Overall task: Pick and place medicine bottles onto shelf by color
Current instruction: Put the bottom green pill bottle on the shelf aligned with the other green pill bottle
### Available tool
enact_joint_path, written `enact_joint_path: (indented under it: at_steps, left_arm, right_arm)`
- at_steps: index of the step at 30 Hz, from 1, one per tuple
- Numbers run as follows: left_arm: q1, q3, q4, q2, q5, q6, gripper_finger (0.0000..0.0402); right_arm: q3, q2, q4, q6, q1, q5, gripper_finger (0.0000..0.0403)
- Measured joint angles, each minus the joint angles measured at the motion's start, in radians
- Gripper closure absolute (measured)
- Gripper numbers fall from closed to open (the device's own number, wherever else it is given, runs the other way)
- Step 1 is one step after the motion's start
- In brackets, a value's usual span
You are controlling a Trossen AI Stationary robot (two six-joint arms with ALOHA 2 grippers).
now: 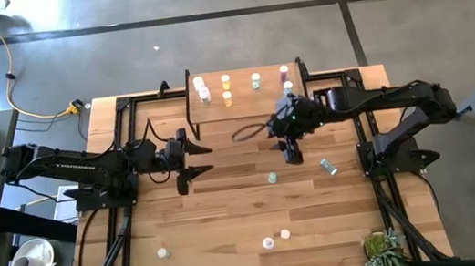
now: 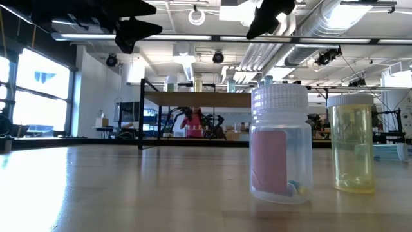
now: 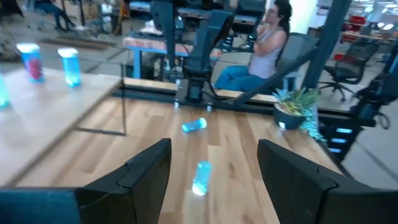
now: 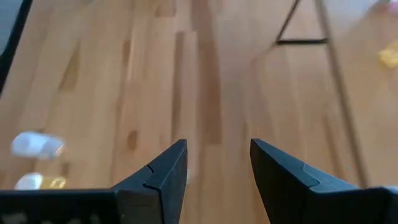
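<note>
The right hand (image 1: 291, 152), dark and two-fingered, is seen just right of the middle of the high view, fingers parted with nothing between them, as its wrist view confirms. Just below it in that frame a small green-teal bottle with a pale cap (image 1: 272, 178) stands upright on the light wooden surface (image 1: 231, 226), and a blue-teal bottle (image 1: 329, 168) lies tipped on its side to the lower right. The left hand (image 1: 188, 159), at centre left, is held open and empty, pointing toward the frame's right.

Along the upper centre, the small raised light-wood shelf on black legs (image 1: 247, 97) already carries several bottles in a row. Further pale and yellow bottles (image 1: 275, 238) are scattered along the lower part of the surface.

The bottles are judged light, rigid and smooth-walled, so likely to slip or roll; the cylindrical body just under the cap appears the safest hold.

The right arm is stretched in from the right edge, its wrist bent downward; the left arm reaches in level.
</note>
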Motion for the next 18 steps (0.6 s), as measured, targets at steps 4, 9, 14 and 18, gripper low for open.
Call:
enact_joint_path:
  at_steps: [4, 9, 14, 18]
  left_arm:
    - [-0.036, 0.008, -0.032, 0.0, -0.001, -0.033, 0.0172]
    - [-0.102, 0.104, -0.246, 0.0, -0.026, -0.054, 0.0172]
    - [-0.2, 0.175, -0.495, 0.0, -0.131, -0.101, 0.0172]
    - [-0.288, 0.198, -0.641, 0.0, -0.187, -0.193, 0.0172]
  right_arm:
    - [-0.029, -0.002, 0.027, 0.009, 0.067, 0.0, 0.0236]
    - [-0.114, -0.005, 0.058, 0.056, 0.129, 0.055, 0.0236]
    - [-0.169, -0.005, 0.071, 0.132, 0.169, 0.164, 0.0236]
    - [-0.172, -0.005, 0.095, 0.161, 0.199, 0.223, 0.0236]
